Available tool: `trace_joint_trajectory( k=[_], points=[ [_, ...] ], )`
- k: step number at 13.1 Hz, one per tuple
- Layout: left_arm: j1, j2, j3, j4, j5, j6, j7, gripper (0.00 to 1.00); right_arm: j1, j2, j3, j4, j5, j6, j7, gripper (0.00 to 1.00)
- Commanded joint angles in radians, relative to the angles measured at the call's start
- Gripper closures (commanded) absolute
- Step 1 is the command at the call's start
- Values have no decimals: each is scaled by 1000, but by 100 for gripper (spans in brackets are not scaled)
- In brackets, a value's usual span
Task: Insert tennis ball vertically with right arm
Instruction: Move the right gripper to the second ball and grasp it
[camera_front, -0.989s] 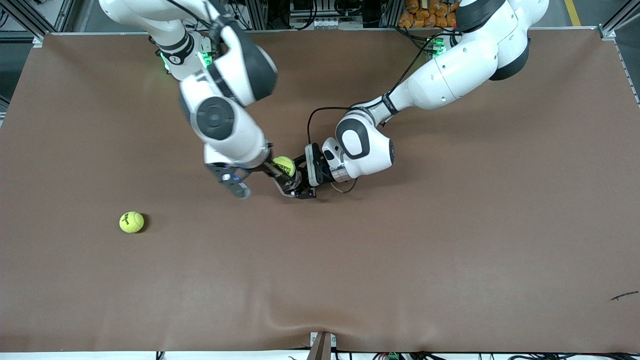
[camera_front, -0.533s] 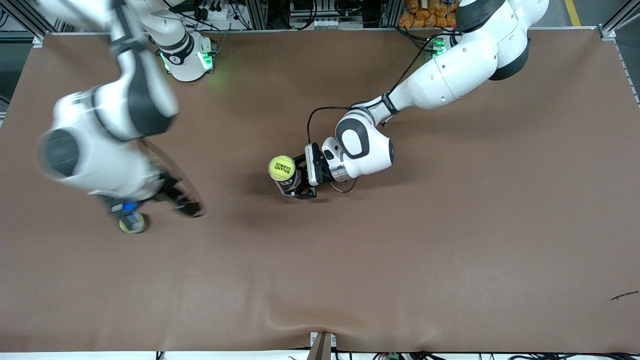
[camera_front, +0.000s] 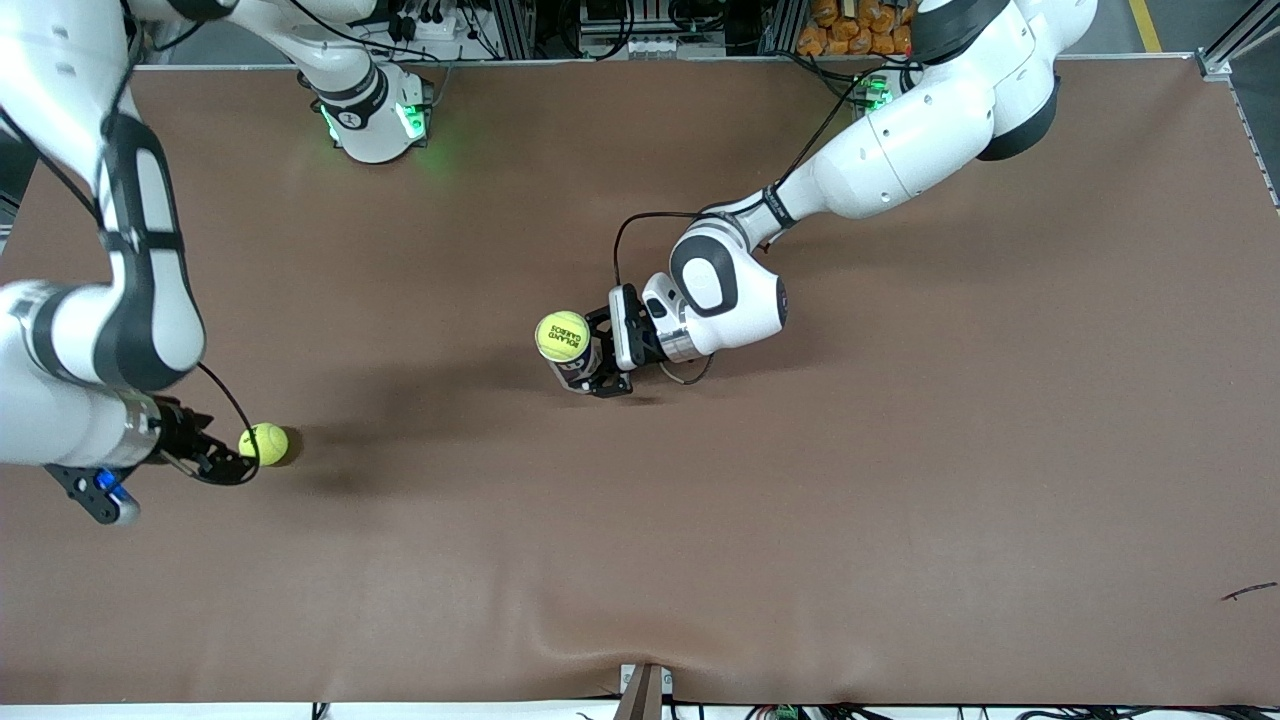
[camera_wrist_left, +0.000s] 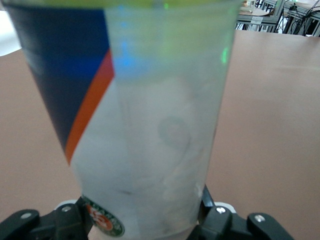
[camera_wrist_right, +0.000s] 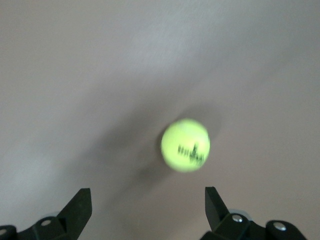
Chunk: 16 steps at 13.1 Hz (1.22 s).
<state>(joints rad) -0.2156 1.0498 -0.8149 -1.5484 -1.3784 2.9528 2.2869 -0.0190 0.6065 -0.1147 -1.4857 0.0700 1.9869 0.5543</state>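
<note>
The right pincer (camera_wrist_right: 145, 210), spread wide, reaches for the loose yellow-green tennis ball (camera_front: 264, 443) on the brown worktop (camera_front: 800, 520) while the left pincer (camera_front: 590, 362) grips the clear plastic ball tube (camera_wrist_left: 145, 125); next it must close on the ball.

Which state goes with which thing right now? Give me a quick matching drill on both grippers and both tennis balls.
Things:
1. right gripper
2. left gripper
3. loose tennis ball
4. second tennis ball

States:
A. sits in the open top of the held tube
B. shut on the upright ball tube
C. lies on the brown table, toward the right arm's end
D. open, fingers spread, high above a ball

Pairs: 1-D, 2-B, 3-C, 4-A
</note>
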Motion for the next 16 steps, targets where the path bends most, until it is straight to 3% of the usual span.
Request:
trace_joint_trajectory(
  k=[1,5,11,13,14,15,16],
  points=[
    [-5,-2,0,1,-30,14,26,19,-65,70,24,-1,-21,75,-66,0],
    [-5,-5,0,1,-30,14,25,16,-67,88,26,-135,-15,223,-99,0],
    [-4,-8,0,-1,-30,14,23,13,-68,72,29,-208,-13,213,-102,0],
    [-4,-10,0,-1,-30,14,23,1,-68,72,29,-211,-13,213,-102,0],
    [-4,-10,0,-1,-30,14,23,3,-70,70,29,-209,-10,216,-100,5],
    [-4,-10,0,-1,-30,14,23,2,-70,70,29,-208,-7,217,-100,25],
    [-4,-10,0,-1,-30,14,23,1,-70,64,30,-205,-6,216,-97,35]
  ],
)
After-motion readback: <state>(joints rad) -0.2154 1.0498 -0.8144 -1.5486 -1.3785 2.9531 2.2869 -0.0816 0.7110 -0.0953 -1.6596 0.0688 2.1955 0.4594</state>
